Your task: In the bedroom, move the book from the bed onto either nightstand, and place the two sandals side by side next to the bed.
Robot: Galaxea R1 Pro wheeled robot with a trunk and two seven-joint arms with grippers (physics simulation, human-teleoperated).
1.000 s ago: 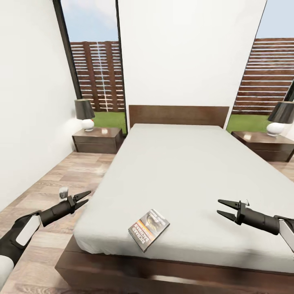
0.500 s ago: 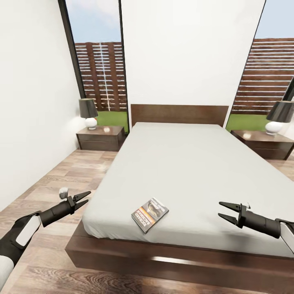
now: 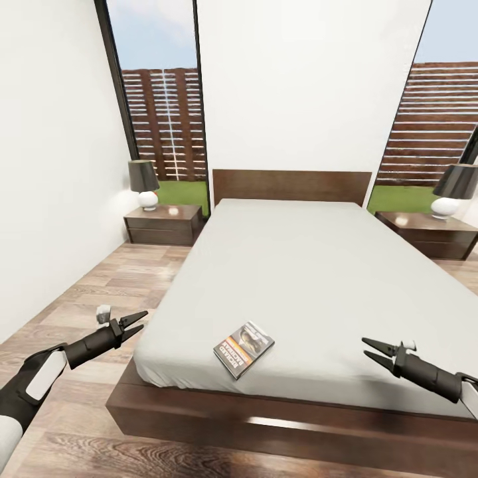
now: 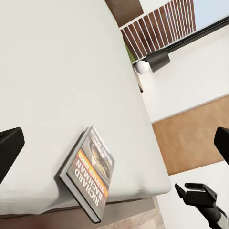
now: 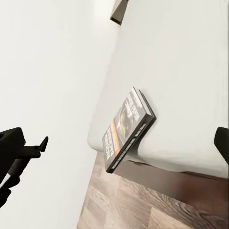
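We see the book lying flat on the bed, near its foot edge. Both the left gripper and the right gripper have released jaws, holding nothing.

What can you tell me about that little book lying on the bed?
The book is a fairly thick hardcover with a dark cover showing a picture, white title lettering reading RICHARD and an orange band. It lies flat and closed, cover up, on the pale grey mattress of the bed, close to the foot edge and turned at an angle to it. The wrist views show one corner reaching that edge. Only the mattress touches it: the left gripper and the right gripper both hang open, off to either side.
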